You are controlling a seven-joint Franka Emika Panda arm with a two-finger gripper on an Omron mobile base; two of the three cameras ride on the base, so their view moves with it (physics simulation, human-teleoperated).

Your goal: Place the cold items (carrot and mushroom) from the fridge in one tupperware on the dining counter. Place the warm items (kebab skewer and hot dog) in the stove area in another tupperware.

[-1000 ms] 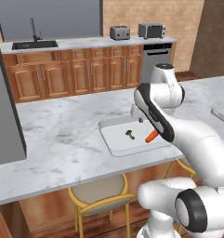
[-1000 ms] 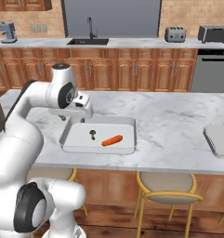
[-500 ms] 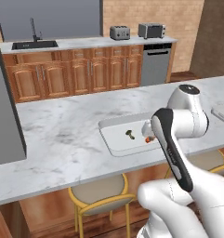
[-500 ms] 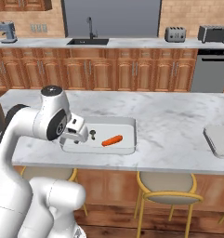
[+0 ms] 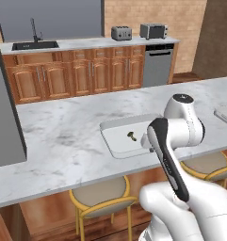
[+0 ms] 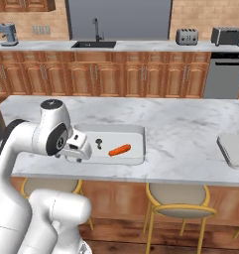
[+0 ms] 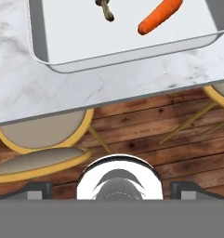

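**Claw released above counter edge; carrot and mushroom in tub**

The gripper [image 6: 77, 148] stands released and holds nothing, at the near edge of the dining counter [image 6: 190, 129], just beside the near rim of a tupperware [image 6: 137, 133]. Inside that tub the carrot [image 6: 119, 150] lies on the floor of the container, with the mushroom [image 6: 99, 145] near it, the two apart. A second tupperware [image 6: 233, 149] sits well apart at the counter's right end. Yellow-framed stools [image 7: 41, 139] stand below the counter on a wood floor [image 7: 146, 135].
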